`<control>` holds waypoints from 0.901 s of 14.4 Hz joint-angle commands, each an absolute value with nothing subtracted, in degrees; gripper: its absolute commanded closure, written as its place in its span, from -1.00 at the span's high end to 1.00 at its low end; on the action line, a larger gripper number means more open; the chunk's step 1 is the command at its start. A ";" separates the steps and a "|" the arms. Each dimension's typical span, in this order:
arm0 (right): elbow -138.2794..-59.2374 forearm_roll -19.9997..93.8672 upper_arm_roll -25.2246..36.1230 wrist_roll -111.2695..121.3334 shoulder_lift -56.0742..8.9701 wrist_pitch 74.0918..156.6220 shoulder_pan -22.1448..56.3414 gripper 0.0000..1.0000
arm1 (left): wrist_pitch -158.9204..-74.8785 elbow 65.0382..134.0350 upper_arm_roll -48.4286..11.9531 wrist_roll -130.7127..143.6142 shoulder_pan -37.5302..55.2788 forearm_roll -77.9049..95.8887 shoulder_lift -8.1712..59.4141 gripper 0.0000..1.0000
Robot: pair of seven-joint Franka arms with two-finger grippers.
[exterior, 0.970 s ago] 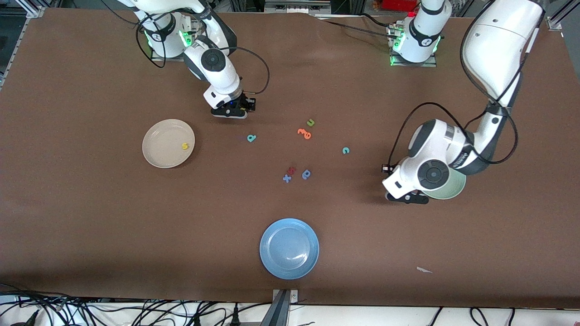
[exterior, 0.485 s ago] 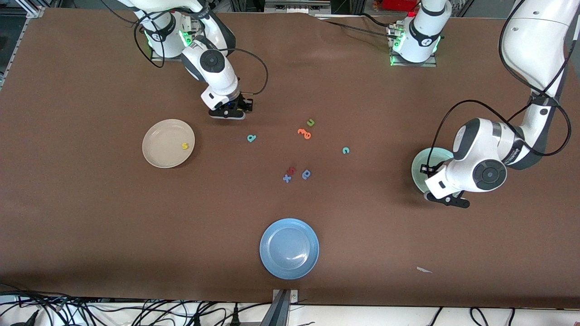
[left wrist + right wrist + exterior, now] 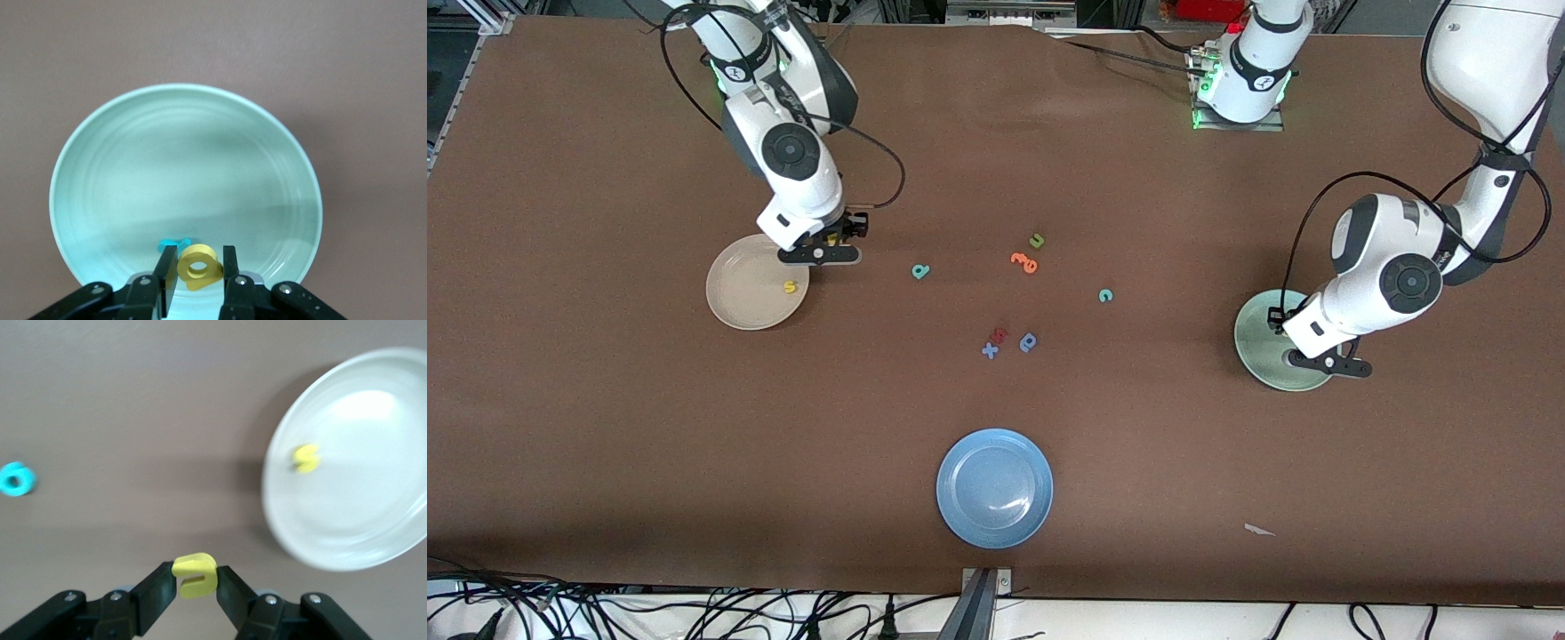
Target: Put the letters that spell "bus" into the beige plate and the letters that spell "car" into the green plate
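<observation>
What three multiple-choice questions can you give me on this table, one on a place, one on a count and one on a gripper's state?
1. The yellow s lies: A beside the orange letters; B in the beige plate; C in a gripper.
2. Plates on the table: A two; B three; C four.
3. The right gripper is: A open with nothing in it; B shut on a teal letter; C shut on the yellow u.
Key: B, it rests inside the cream rim; B, the beige plate, the green plate and the blue plate; C, the yellow u sits pinched between its fingers.
</observation>
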State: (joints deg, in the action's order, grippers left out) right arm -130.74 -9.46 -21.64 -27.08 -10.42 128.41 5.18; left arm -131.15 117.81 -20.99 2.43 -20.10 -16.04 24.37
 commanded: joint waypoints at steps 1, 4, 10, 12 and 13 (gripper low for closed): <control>-130.60 -9.58 -17.68 -17.52 -11.25 128.31 3.87 -1.00 | -131.67 119.89 -21.80 2.02 -20.83 -18.19 21.88 1.00; -131.48 -9.93 -13.45 -11.61 -11.51 130.17 3.78 -1.00 | -130.61 119.71 -23.37 3.94 -20.39 -17.84 21.80 1.00; -133.77 -9.93 -12.39 -12.13 -13.53 136.58 3.69 0.99 | -131.13 120.50 -36.28 30.63 -19.87 -17.31 23.11 1.00; -133.77 -9.84 -12.39 -12.39 -13.54 136.50 3.69 1.00 | -131.48 120.59 -39.80 36.89 -18.55 -17.31 24.43 1.00; -133.77 -9.84 -12.39 -12.65 -13.54 136.49 3.69 1.00 | -132.18 120.67 -40.16 39.35 -16.80 -17.31 24.87 1.00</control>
State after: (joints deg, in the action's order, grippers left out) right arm -133.18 -9.47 -12.47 -12.33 -14.11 135.83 3.73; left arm -131.38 120.35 -38.76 33.88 -18.44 -16.04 24.02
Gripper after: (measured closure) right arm 0.467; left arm 0.000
